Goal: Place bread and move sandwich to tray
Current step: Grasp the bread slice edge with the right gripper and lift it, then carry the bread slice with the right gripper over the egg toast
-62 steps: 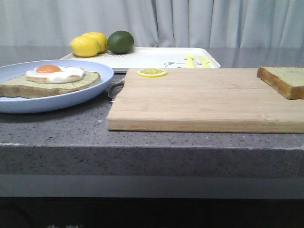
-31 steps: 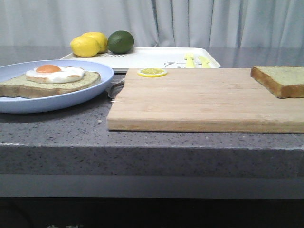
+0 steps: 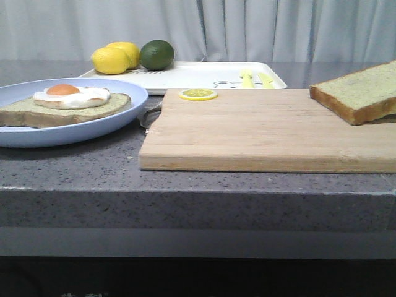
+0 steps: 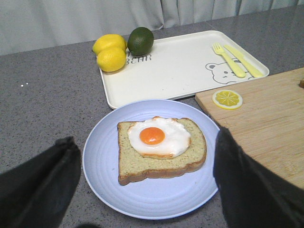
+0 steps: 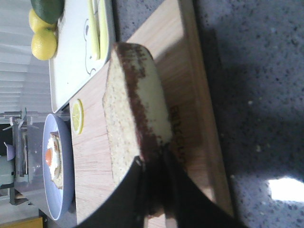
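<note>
One slice of bread (image 3: 357,91) is tilted up with its left edge still on the cutting board (image 3: 260,129), its crust edge pinched in the right end effector (image 5: 151,167), which has clenched onto it from one side. From where I stand that grip looks thin: only a strip of crust sits between the fingers, so the slice could pivot or slip out while it is carried across the board.

Beside the board's left edge, the pale blue plate (image 4: 104,190) holds the open half of the sandwich (image 4: 161,149), an egg on its slice. The left end effector (image 4: 142,185) hangs above that plate with its fingers spread wide, gripping nothing. If the bread comes down tilted as it is now, I'd expect one corner to hit the egg first and shove it off centre, or the slice to land askew.

Behind the board lies the tray (image 3: 185,77), with lemons (image 3: 114,57) and a lime (image 3: 157,54) crowding its far end, so space for the plate looks limited.
</note>
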Available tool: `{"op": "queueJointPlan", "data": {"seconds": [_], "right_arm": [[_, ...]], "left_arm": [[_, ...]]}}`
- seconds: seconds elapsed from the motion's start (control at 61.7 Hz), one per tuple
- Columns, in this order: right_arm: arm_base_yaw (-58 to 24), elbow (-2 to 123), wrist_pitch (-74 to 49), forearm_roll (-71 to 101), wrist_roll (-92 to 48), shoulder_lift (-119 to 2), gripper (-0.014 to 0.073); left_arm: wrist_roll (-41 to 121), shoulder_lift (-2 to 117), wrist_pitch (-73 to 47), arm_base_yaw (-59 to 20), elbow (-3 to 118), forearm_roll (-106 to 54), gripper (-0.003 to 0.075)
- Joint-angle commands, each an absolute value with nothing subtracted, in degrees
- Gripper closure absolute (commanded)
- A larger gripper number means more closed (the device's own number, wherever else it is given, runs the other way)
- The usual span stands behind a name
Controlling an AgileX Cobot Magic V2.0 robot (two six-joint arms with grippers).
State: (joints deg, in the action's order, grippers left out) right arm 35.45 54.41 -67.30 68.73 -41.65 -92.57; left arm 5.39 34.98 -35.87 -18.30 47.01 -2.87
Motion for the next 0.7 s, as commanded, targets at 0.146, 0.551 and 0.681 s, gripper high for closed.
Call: {"op": "queueJointPlan", "data": {"seconds": [0.146, 0.551, 0.681], "right_arm": [[29.69, 56.16, -76.81, 75.01, -42.86, -86.08, 0.0599], [14.85, 56.16, -76.2, 92.6, -42.86, -75.96, 0.0599], [4.55, 56.16, -70.44, 97.83, -42.91, -75.22, 0.0599]], "left_arm": [[4.85, 35.35, -30.43, -18.75, 48.55, -2.98, 0.0154], [4.85, 35.35, -29.52, -18.75, 48.55, -2.98, 0.0154], [4.85, 35.35, -29.52, -18.75, 48.55, -2.98, 0.0154]]}}
